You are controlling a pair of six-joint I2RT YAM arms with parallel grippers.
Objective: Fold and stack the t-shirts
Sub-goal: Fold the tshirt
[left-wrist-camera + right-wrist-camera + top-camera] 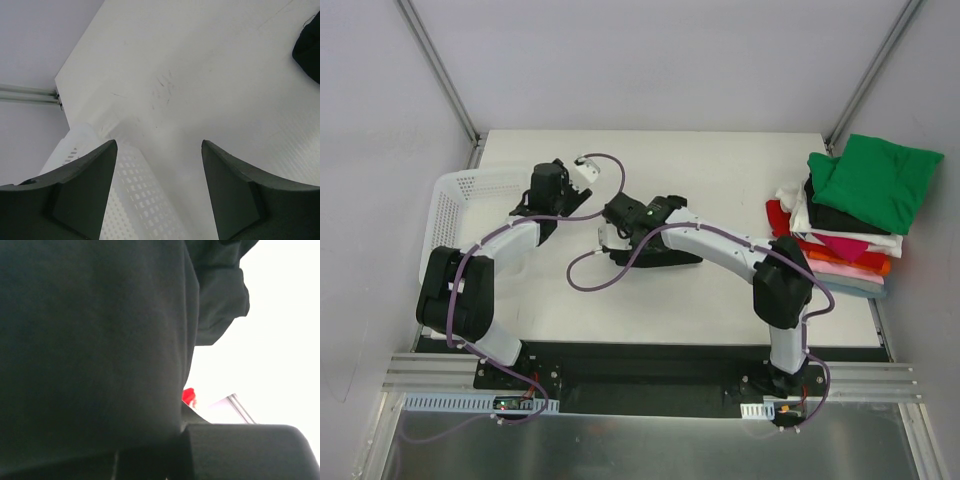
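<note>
A black t-shirt (672,258) lies bunched at the table's middle, and its dark cloth (100,340) fills most of the right wrist view. My right gripper (620,238) is up above the table and shut on the cloth; one finger (245,450) shows and the other is hidden by cloth. At the right edge stands a stack of folded t-shirts (840,245) with a green one (875,180) on top. My left gripper (532,205) (159,165) hangs open and empty over the basket's rim. A corner of the black t-shirt (309,45) shows far right in the left wrist view.
A white mesh basket (460,185) (135,200) sits at the table's left edge, under the left arm. A purple cable (585,275) loops over the table between the arms. Walls and frame posts close in the back corners.
</note>
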